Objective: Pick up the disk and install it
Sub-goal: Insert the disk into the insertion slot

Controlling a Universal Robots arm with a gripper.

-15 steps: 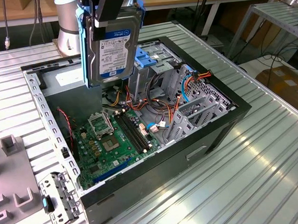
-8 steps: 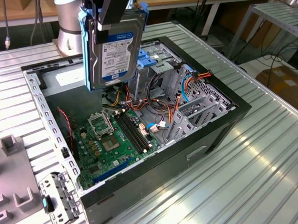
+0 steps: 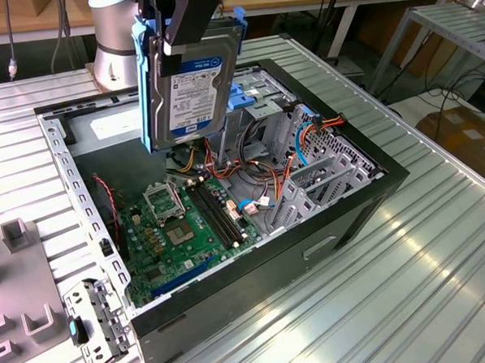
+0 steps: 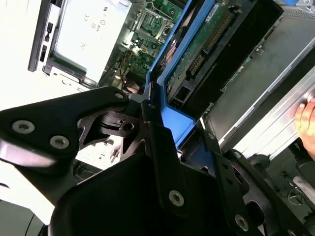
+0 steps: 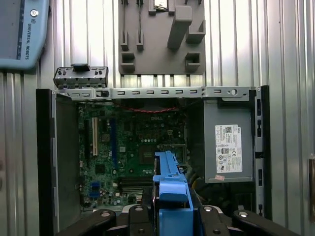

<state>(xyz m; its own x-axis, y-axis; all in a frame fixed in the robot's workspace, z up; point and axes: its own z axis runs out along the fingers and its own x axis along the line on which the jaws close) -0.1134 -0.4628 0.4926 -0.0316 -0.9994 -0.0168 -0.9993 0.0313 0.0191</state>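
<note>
The disk (image 3: 190,80) hangs upright in the air above the back of the open computer case (image 3: 357,204), its white-and-blue label facing the exterior camera and its blue frame along both edges. My gripper (image 3: 175,37) is shut on the disk's top part. In the first wrist view the disk's blue frame (image 5: 170,194) juts out edge-on between the black fingers (image 5: 140,216), over the motherboard. The second wrist view shows the disk's green circuit side (image 4: 211,44) and its blue frame (image 4: 178,120) in the black jaws.
Inside the case lie a green motherboard (image 3: 188,225), coloured cables (image 3: 262,168), a blue-latched drive bay (image 3: 250,96) and a grey box with a white sticker (image 5: 227,147). A grey fixture (image 3: 20,282) and a metal bracket (image 3: 91,323) sit beside it. A hand (image 4: 307,118) shows nearby.
</note>
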